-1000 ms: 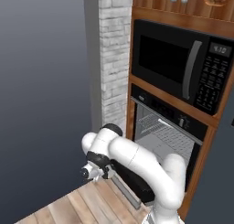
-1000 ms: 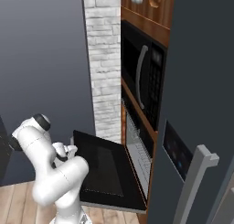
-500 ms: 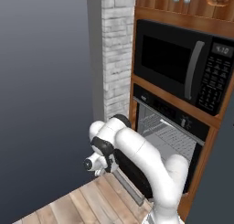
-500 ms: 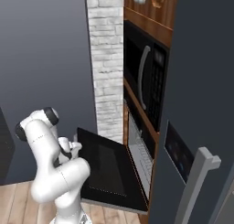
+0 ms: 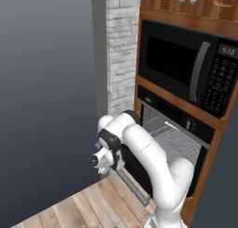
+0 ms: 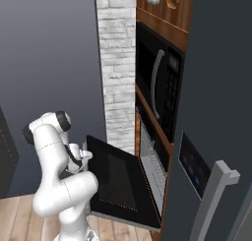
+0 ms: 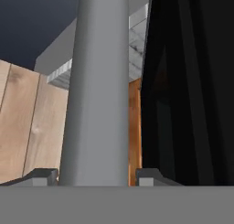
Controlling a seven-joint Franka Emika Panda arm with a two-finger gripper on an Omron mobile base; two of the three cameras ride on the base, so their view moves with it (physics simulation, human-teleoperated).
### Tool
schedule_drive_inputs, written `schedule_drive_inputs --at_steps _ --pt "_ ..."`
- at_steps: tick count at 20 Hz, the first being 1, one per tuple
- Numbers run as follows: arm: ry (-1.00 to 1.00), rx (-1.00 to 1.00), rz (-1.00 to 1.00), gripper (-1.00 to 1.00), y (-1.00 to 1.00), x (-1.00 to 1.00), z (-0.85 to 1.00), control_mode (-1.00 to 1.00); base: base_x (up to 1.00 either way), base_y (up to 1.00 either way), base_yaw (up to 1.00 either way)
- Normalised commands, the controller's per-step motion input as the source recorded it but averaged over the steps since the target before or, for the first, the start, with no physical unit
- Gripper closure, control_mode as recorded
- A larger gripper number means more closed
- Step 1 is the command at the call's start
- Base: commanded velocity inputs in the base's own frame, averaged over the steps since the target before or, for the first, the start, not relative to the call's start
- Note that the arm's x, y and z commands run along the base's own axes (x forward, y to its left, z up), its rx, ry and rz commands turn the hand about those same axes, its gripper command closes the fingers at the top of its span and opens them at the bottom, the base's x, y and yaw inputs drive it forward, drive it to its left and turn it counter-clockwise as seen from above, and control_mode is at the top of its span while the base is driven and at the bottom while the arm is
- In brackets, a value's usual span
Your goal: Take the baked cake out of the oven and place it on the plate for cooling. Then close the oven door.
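The oven (image 5: pixel 173 114) sits in brown wood cabinetry, with a bare wire rack (image 5: pixel 174 139) showing inside. Its door (image 6: pixel 119 182) hangs open, folded down toward me. My gripper (image 5: pixel 115 165) (image 6: pixel 86 155) is at the door's outer edge. In the hand view, the silver bar handle (image 7: pixel 98 90) stands between the two fingertips (image 7: pixel 42 175) and nearly spans the gap of the gripper (image 7: pixel 97 175), which is open around it. The black door face (image 7: pixel 192 81) lies right of the bar. The cake and the plate are out of view.
A black microwave (image 5: pixel 183 64) with a vertical grey handle sits above the oven. A white brick column (image 5: pixel 122 45) stands left of the cabinetry. A dark grey fridge panel with a handle (image 6: pixel 212 198) rises at the right. The floor (image 5: pixel 79 206) below is wooden.
The arm has swung and the hand has risen a little while staying at the door's handle. Both base views have shifted slightly.
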Motion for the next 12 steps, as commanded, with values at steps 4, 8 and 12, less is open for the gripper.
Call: schedule_drive_inputs --at_steps 4,8,12 --pt "-0.62 -0.97 -0.55 -1.0 0.19 0.0 0.0 -1.0 0.0 0.0 0.0" --pt "-0.66 -1.0 -0.53 -1.0 0.19 0.0 0.0 -1.0 0.0 0.0 0.0" --pt "-0.69 -1.0 -0.52 -1.0 0.21 0.0 0.0 -1.0 0.0 0.0 0.0"
